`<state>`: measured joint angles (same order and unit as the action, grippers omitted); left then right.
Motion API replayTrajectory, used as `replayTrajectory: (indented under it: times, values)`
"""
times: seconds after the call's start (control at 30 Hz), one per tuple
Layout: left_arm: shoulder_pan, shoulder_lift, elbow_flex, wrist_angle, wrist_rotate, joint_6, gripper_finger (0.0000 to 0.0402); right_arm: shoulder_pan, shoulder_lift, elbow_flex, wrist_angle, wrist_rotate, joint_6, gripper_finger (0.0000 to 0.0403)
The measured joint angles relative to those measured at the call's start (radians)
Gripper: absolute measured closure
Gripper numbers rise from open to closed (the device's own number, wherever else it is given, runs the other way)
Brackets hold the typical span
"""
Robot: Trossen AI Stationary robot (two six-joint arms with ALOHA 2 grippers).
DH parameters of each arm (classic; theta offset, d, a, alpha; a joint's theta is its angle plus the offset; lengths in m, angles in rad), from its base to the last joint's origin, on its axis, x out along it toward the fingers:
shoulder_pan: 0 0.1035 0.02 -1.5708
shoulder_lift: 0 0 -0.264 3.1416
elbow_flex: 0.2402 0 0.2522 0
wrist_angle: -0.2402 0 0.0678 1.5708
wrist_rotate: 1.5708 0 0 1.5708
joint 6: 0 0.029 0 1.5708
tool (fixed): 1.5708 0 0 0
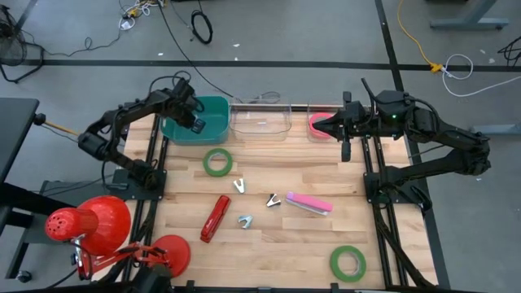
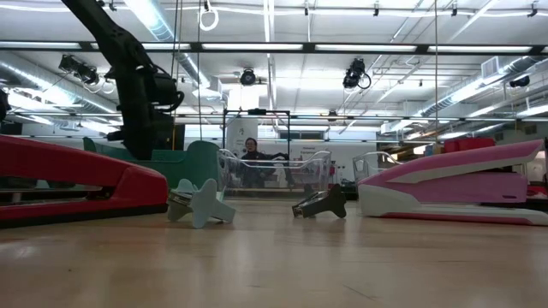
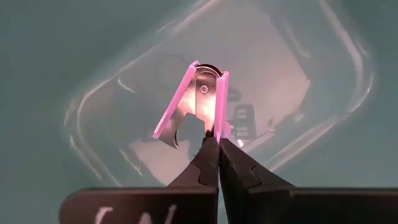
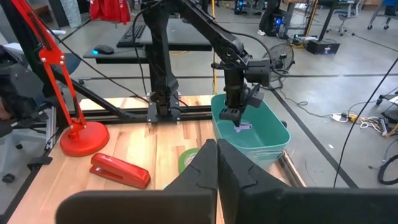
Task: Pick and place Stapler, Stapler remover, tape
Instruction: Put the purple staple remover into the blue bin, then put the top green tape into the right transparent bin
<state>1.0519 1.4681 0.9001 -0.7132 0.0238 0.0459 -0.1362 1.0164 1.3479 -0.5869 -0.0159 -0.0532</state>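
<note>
Right now the left hand (image 3: 218,144) hangs over the teal bin (image 1: 213,114) at the far left of the surface (image 1: 277,236), its fingers pinched on a pink staple remover (image 3: 196,102) that dangles above the bin's floor. The step in hand looks like the drop: it is best done by staying centred over the bin, well inside its walls, and opening only once the remover is low enough not to bounce out.

The right hand (image 4: 217,155) is closed on nothing and waits at the far right, beside the clear bin with a pink tape roll in it. Between that bin and the teal one stands another clear bin (image 1: 260,120); the teal bin shows nothing inside, and I cannot tell what the middle one holds.

Still out on the surface: a red stapler (image 1: 215,218), a pink stapler (image 1: 308,203), three more staple removers (image 1: 273,200) between them, one green tape roll (image 1: 217,162) near the teal bin and another green tape roll (image 1: 348,262) at the near right.
</note>
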Motion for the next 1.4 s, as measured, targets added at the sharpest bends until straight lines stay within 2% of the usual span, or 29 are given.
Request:
replayTrajectory:
  times: [0.13,0.33,0.63,0.87,1.27,1.4]
  values:
    - [0.000,0.000,0.000,0.005,-0.001,-0.008,0.0393,0.000,0.000,0.000,0.000,0.000,0.000,0.0401]
    - [0.000,0.000,0.000,0.005,-0.005,-0.007,0.0362,0.000,0.000,0.000,0.000,0.000,0.000,0.0401]
    - [-0.003,-0.002,0.000,0.003,-0.029,-0.015,0.0283,0.000,0.000,0.000,-0.001,0.000,0.000,0.0401]
    - [-0.022,-0.056,0.012,-0.054,0.038,-0.062,0.0238,0.000,0.000,0.000,-0.001,0.000,-0.001,0.0401]
    - [-0.151,-0.177,0.107,-0.110,0.025,-0.028,0.0227,0.000,0.000,0.000,-0.021,-0.001,-0.001,0.0401]
    - [-0.211,-0.208,0.142,-0.122,0.049,-0.027,0.0227,0.000,0.000,0.000,-0.021,-0.001,-0.001,0.0401]
